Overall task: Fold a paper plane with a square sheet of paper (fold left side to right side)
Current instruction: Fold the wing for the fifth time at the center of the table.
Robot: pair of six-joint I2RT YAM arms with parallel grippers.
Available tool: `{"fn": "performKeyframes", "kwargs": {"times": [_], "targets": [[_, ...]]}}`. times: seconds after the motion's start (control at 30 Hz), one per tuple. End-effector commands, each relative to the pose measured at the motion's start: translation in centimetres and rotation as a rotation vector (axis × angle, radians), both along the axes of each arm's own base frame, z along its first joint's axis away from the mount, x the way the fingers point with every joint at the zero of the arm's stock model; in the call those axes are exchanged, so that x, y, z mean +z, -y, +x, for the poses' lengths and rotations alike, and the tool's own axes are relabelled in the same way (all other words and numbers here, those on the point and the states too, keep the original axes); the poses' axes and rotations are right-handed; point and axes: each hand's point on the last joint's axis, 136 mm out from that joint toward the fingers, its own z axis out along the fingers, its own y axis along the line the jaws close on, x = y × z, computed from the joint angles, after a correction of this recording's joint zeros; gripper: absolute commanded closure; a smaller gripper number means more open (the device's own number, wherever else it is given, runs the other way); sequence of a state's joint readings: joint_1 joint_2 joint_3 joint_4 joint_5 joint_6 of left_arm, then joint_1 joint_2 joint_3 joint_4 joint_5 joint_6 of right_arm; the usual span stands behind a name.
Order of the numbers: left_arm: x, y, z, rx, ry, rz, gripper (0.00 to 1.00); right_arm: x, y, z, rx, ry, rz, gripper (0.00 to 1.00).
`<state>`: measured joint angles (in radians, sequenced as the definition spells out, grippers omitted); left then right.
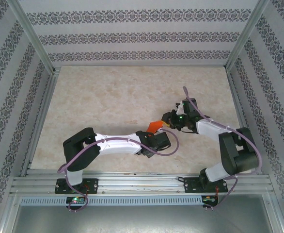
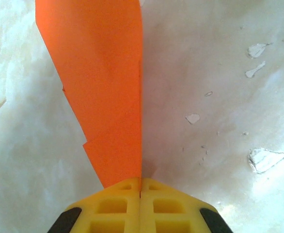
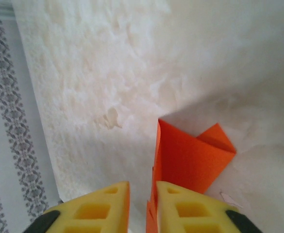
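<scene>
- My left pincer (image 2: 140, 188) is pressed together, its yellow fingers (image 2: 113, 208) pinching the narrow end of the orange paper (image 2: 108, 87).
- From that grip the paper runs away as a folded strip. It widens with distance, and one long edge is a straight crease.
- My right pincer (image 3: 143, 194) stands slightly spread, and the paper's edge sits in the gap, close beside the inner face of one finger (image 3: 195, 208).
- Past those fingers the paper forms a folded, pointed flap.
- From above, the paper lies between my two pincers, over the pale marbled desk (image 1: 108, 97), right of its middle.
</scene>
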<state>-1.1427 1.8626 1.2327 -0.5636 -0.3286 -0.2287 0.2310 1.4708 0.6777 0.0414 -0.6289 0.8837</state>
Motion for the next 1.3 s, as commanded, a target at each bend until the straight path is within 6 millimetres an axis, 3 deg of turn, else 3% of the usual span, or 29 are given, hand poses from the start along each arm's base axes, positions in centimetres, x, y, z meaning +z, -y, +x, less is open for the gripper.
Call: {"fn": "performKeyframes", "kwargs": {"times": [0.0, 0.2, 0.37, 0.97, 1.27], "targets": [[1.1, 0.3, 0.3, 0.033, -0.031, -0.091, 0.99, 0.1, 2.7, -0.4, -0.052, 0.04, -0.065, 0.75], [0.5, 1.5, -0.2, 0.01, -0.108, -0.13, 1.0, 0.5, 6.5, -1.6, -0.124, 0.053, -0.107, 0.72], [-0.2, 1.9, -0.1, 0.008, -0.159, -0.137, 1.0, 0.7, 8.2, -2.4, -0.155, 0.057, -0.11, 0.71], [-0.2, 3.1, 1.6, 0.153, -0.441, -0.412, 1.0, 1.3, 9.0, -3.1, -0.153, 0.105, -0.104, 0.66], [1.2, 4.0, 3.4, 0.238, -0.508, -0.672, 1.0, 1.4, 8.3, -3.2, -0.112, 0.128, -0.068, 0.65]]}}
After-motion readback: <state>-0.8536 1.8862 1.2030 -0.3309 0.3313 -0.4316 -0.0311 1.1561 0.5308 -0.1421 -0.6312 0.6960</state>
